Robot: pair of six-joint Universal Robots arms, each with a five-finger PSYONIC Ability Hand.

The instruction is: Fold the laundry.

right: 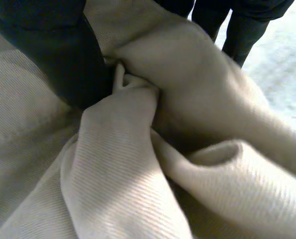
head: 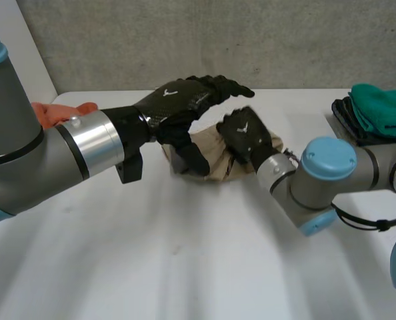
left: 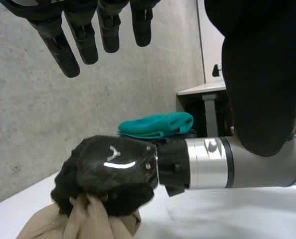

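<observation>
**Item 1. Orange cloth** (head: 59,112): far left of the table (head: 185,267), partly behind the left arm (head: 25,160), well apart from the work.

**Item 2. Left hand** (head: 181,103): poised over the cloth with its fingers (left: 68,47) straight, spread and holding nothing. The thumb angles down toward the cloth's near side; contact cannot be made out.

**Item 3. Cloth** (head: 221,170): beige, mid-table, lying under and between the two hands.

**Item 4. Right hand** (head: 247,137): on top of the cloth, fingers and thumb curled tight round a gathered wad of it.

**Item 5. Teal cloth** (head: 385,107): far right, folded on a dark stack (head: 348,119), well apart.

**Risks (judged).**
- The right hand grips a bunch rather than an edge or corner. A lift from this hold would likely raise a lump and leave no clean fold line.
- The left hand has nothing pinned. A pull by the right hand could drag the whole cloth across the table instead of spreading it.
- The hands are close together. If the left hand closes near the same wad, it may catch several layers or knock into the right hand.

**Condition of cloth.**
- It is crumpled into a low heap, with thick rolled pleats radiating from the right hand's grip.
- The weave is fine and ribbed, and it looks soft and limp.
- No corner or hem can be picked out, so it appears unfolded and needs flattening first.
</observation>
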